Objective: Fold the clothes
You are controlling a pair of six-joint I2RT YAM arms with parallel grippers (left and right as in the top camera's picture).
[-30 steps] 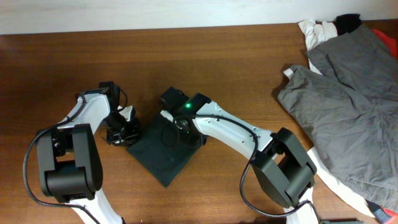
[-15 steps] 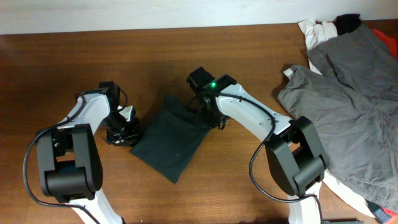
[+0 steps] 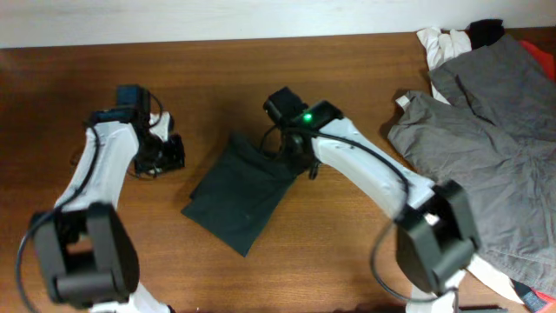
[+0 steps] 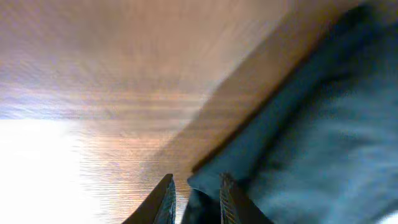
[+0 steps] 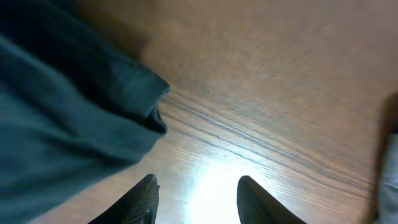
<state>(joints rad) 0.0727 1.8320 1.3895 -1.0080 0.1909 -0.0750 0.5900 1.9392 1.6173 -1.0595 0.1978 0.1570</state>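
Note:
The clothes [image 3: 239, 196] are a black shirt lying as a folded slanted bundle on the wooden table, no lettering showing. My right gripper [image 3: 304, 165] hovers at its upper right corner. In the right wrist view this gripper [image 5: 199, 180] is open, with bare wood between its fingers and the shirt [image 5: 56, 112] to the left. My left gripper [image 3: 167, 155] is left of the shirt and apart from it. In the left wrist view its fingers [image 4: 165, 202] stand a little apart, with the left gripper [image 4: 196, 183] pointing at a shirt [image 4: 311, 124] corner just ahead.
Grey garments [image 3: 486, 148] are heaped at the right end of the table over a white cloth [image 3: 439, 39]. A small black item [image 3: 486, 30] and something red [image 3: 539, 43] lie at the back right corner.
My right gripper opened, let go of the shirt and drew back to its upper right corner. My left gripper pulled up and left, away from the shirt's left edge, its fingers slightly wider.

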